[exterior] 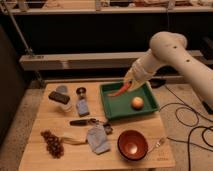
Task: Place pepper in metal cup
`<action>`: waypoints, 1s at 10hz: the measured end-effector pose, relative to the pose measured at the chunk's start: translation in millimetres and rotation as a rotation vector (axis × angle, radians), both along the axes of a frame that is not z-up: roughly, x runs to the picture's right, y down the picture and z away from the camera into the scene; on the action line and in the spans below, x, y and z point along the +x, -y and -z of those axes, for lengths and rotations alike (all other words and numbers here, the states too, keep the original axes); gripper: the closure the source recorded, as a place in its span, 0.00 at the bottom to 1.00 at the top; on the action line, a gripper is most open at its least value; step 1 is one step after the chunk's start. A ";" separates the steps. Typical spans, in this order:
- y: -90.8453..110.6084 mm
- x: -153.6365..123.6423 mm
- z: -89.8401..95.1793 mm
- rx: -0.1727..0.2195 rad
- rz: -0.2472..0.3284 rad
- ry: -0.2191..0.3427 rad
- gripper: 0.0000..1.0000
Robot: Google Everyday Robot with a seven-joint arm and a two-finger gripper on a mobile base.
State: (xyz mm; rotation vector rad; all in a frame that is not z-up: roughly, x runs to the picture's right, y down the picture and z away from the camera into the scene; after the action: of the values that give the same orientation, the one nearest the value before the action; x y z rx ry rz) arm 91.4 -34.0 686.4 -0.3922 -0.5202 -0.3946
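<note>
My gripper (pixel 128 83) is at the end of the white arm, over the back left part of the green tray (pixel 148 110). It is shut on the pepper (pixel 120 91), a slim orange-red chili that slants down and left from the fingers, above the tray floor. The metal cup (pixel 81 92), small, dark and round, stands on the wooden table to the left of the tray, about a hand's width from the pepper's tip.
A round orange fruit (pixel 137 103) lies in the tray. A red-brown bowl (pixel 132 145) sits near the front edge. Also on the table are a dark block (pixel 59 97), blue-grey pouches (pixel 97 138), a dark-handled tool (pixel 82 121) and grapes (pixel 52 143). Cables lie on the floor at right.
</note>
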 end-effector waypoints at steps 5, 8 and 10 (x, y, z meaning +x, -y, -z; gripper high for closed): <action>18.2 -54.7 -27.6 0.092 0.118 0.020 0.86; 17.9 -54.7 -27.8 0.090 0.118 0.020 0.86; 18.1 -55.3 -28.1 0.090 0.119 0.024 0.86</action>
State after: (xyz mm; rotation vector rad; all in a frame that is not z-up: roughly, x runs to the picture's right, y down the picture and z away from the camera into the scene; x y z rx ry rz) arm 36.2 -52.2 714.5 -0.3325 -0.5020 -0.5358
